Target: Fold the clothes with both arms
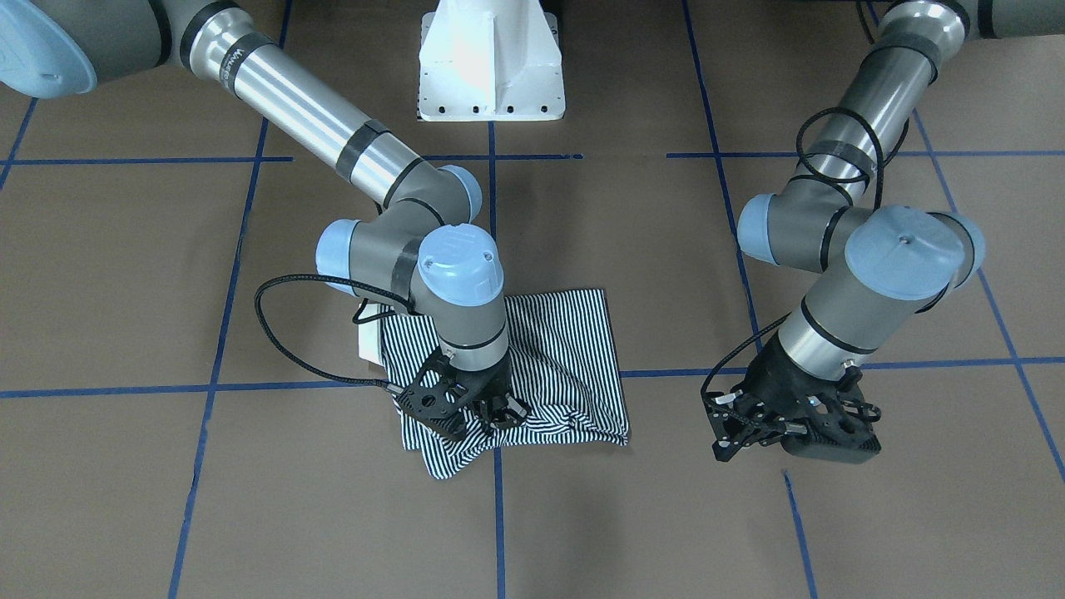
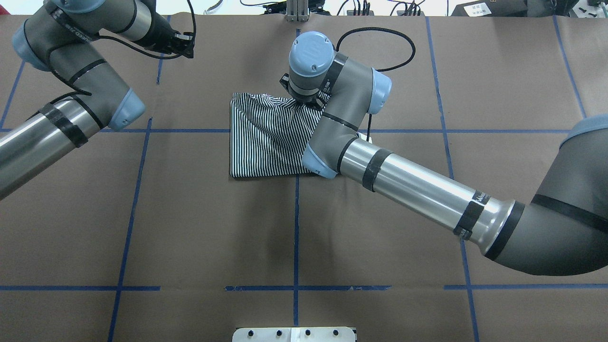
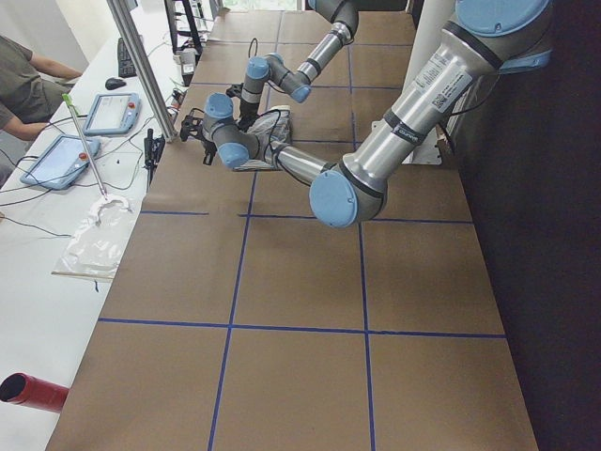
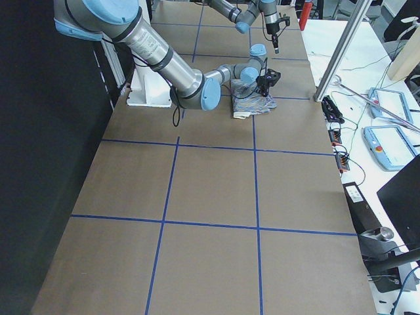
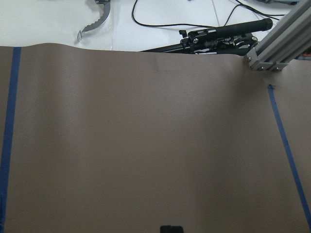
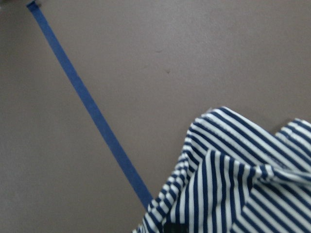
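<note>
The striped shirt (image 1: pixel 566 341) lies folded into a rough square near the table's middle, also seen in the overhead view (image 2: pixel 263 142). A cream bit of it (image 1: pixel 367 341) pokes out under the right arm. My right gripper (image 1: pixel 497 413) is down on the shirt's far edge, shut on a bunch of cloth, and wrinkles run toward it. A loose striped corner (image 1: pixel 441 462) sticks out beside it. In the right wrist view the bunched cloth (image 6: pixel 243 184) fills the lower right. My left gripper (image 1: pixel 717 428) hangs shut over bare table, well apart from the shirt, and holds nothing.
The white pedestal base (image 1: pixel 491 66) stands at the robot's side of the table. Blue tape lines (image 2: pixel 296 228) grid the brown surface. Beyond the far edge, an aluminium post (image 5: pixel 279 41), cables, tablets (image 3: pixel 111 113) and a seated person (image 3: pixel 23 80) line a white bench.
</note>
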`<state>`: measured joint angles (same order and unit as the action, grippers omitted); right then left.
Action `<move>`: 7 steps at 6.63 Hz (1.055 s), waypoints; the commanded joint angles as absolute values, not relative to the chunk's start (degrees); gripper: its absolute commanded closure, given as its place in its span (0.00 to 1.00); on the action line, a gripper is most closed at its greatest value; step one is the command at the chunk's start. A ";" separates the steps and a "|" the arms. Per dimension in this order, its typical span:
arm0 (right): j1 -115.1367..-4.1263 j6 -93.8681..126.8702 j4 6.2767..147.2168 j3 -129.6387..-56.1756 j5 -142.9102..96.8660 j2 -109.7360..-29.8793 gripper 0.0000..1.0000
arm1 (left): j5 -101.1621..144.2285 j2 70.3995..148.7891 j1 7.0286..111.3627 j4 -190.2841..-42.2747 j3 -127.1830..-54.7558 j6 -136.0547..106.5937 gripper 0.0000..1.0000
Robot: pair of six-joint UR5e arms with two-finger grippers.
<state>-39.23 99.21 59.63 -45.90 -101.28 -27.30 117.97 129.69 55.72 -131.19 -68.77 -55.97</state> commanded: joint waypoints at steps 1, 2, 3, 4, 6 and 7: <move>-44.45 93.53 58.80 -42.89 -101.78 -26.63 1.00 | 118.04 127.27 55.72 -131.13 -71.01 -55.64 1.00; -47.17 91.78 58.89 -42.89 -104.13 -26.72 1.00 | 118.04 125.79 55.72 -131.48 -72.23 -55.55 1.00; -50.68 86.97 59.76 -43.24 -108.50 -27.94 1.00 | 118.12 123.86 56.33 -131.75 -74.07 -55.37 1.00; -52.71 81.01 62.20 -50.29 -109.94 -34.30 1.00 | 119.17 121.58 57.64 -131.23 -76.18 -52.85 1.00; -61.48 60.74 68.35 -66.28 -120.19 -50.71 1.00 | 127.92 116.83 67.36 -130.87 -76.29 -39.19 1.00; -66.22 49.07 72.38 -73.84 -121.54 -58.54 1.00 | 131.01 115.07 73.59 -128.61 -76.29 -31.46 1.00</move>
